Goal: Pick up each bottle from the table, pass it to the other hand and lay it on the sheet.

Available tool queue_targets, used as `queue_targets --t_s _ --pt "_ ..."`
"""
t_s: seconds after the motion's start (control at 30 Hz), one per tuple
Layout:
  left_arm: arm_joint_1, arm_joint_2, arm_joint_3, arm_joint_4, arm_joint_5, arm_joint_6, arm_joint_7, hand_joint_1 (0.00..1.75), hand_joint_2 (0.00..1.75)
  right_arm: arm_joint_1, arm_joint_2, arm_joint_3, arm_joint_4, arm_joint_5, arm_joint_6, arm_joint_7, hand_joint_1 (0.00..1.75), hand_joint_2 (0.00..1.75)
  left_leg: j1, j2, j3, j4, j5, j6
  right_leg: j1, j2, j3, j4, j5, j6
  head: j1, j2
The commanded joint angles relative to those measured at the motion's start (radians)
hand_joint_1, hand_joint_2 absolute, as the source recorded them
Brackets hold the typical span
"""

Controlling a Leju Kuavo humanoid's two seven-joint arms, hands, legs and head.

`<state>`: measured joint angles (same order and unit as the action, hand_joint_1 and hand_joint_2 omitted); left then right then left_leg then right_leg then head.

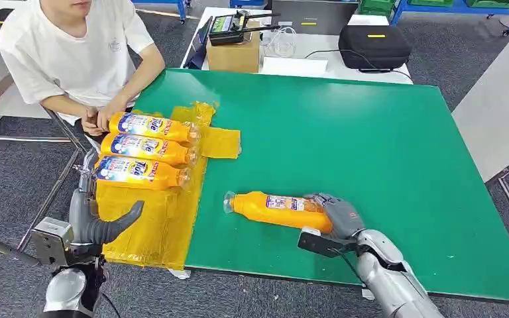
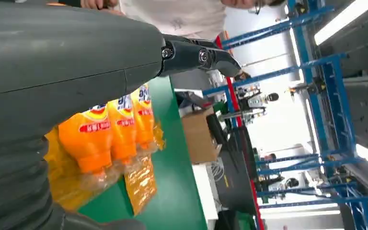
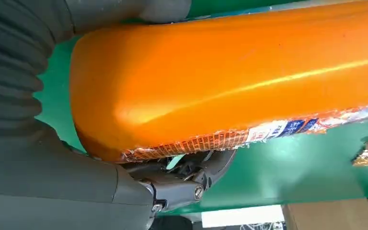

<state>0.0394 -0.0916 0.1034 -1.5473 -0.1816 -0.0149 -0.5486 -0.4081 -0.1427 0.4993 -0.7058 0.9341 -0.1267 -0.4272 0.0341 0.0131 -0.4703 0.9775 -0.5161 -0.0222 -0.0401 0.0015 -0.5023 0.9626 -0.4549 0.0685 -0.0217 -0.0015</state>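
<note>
Right robot hand [image 1: 335,213] wrapped round the base of the fourth bottle [image 1: 275,207], lying on the green surface [image 1: 371,146], ready for lifting; left robot hand [image 1: 109,225] spread empty beside the yellow sheet [image 1: 152,225], awaiting the pass.

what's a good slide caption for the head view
Right hand grips the base of an orange bottle lying on the green table; three bottles rest on the yellow sheet.

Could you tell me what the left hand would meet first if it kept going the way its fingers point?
Probably nothing on the table: the left hand points upward, above the bottles, though depth is hard to judge.
</note>
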Motion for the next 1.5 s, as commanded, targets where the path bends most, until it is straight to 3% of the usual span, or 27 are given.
queue_targets --t_s 0.03,0.23,0.37,0.5,0.73,0.9,1.03,1.1,1.27,1.5 --pt "0.064 0.005 -0.096 -0.032 -0.007 -0.014 -0.002 0.0 1.75 0.119 0.064 -0.067 -0.033 -0.172 0.046 -0.084 1.75 1.75 0.001 -0.003 0.001 -0.002 0.0 0.002 0.001 -0.003 0.002 -0.003 0.0 -0.003 0.0 0.0" --pt "0.102 -0.034 -0.124 -0.047 0.01 -0.013 0.005 0.0 1.75 0.204 0.107 -0.139 -0.211 -0.243 -0.002 -0.104 1.75 1.75 0.0 -0.003 -0.002 -0.001 -0.001 0.002 0.001 -0.002 -0.001 -0.001 -0.001 -0.003 -0.001 0.0" --pt "0.123 -0.144 -0.151 -0.026 0.119 0.018 0.073 0.0 1.75 0.297 0.201 -0.236 -0.445 -0.338 -0.083 -0.151 1.75 1.75 0.0 -0.002 -0.008 0.0 -0.001 0.002 0.0 -0.002 -0.005 0.0 -0.001 -0.002 0.0 0.0" --pt "0.137 -0.168 -0.226 0.019 0.15 0.083 0.054 0.0 1.75 0.338 0.251 -0.246 -0.57 -0.386 -0.113 -0.149 1.75 1.75 -0.001 -0.004 -0.011 -0.001 -0.001 0.003 -0.001 -0.003 -0.008 0.0 -0.001 -0.003 0.0 0.0" --pt "0.163 -0.16 -0.276 0.03 0.237 0.046 0.07 0.0 1.75 0.347 0.297 -0.25 -0.607 -0.464 -0.113 -0.185 1.75 1.75 0.0 -0.006 -0.008 -0.004 -0.001 0.004 0.001 -0.003 -0.006 -0.004 0.0 -0.006 0.0 0.0" --pt "0.165 -0.129 -0.339 0.078 0.265 0.031 0.074 0.0 1.75 0.356 0.318 -0.172 -0.646 -0.486 -0.095 -0.182 1.75 1.75 -0.001 -0.003 -0.011 -0.002 -0.001 0.003 0.0 -0.001 -0.009 -0.001 0.0 -0.004 0.0 0.0" --pt "0.15 -0.081 -0.414 0.04 0.352 -0.111 0.01 0.0 1.75 0.311 0.336 -0.054 -0.542 -0.496 -0.039 -0.17 1.75 1.75 0.0 -0.003 -0.01 -0.003 -0.001 0.003 0.001 -0.001 -0.008 -0.002 0.0 -0.005 0.0 0.0" --pt "0.142 -0.073 -0.429 0.027 0.425 -0.182 0.05 0.0 1.75 0.29 0.351 0.002 -0.474 -0.508 -0.003 -0.19 1.75 1.75 0.0 -0.002 -0.01 -0.003 -0.001 0.003 0.001 0.001 -0.009 -0.002 0.0 -0.004 0.0 0.0" --pt "0.102 -0.07 -0.455 0.048 0.438 -0.213 0.07 0.0 1.75 0.241 0.357 0.128 -0.393 -0.497 0.0 -0.253 1.75 1.75 0.0 -0.002 -0.012 -0.002 -0.001 0.002 0.001 0.0 -0.01 -0.001 0.0 -0.003 0.0 0.0" --pt "0.102 -0.067 -0.459 0.039 0.426 -0.217 0.047 0.0 1.75 0.231 0.359 0.151 -0.374 -0.502 0.004 -0.254 1.75 1.75 0.0 -0.004 -0.011 -0.003 -0.001 0.003 0.001 -0.001 -0.008 -0.003 0.001 -0.004 0.0 0.0"
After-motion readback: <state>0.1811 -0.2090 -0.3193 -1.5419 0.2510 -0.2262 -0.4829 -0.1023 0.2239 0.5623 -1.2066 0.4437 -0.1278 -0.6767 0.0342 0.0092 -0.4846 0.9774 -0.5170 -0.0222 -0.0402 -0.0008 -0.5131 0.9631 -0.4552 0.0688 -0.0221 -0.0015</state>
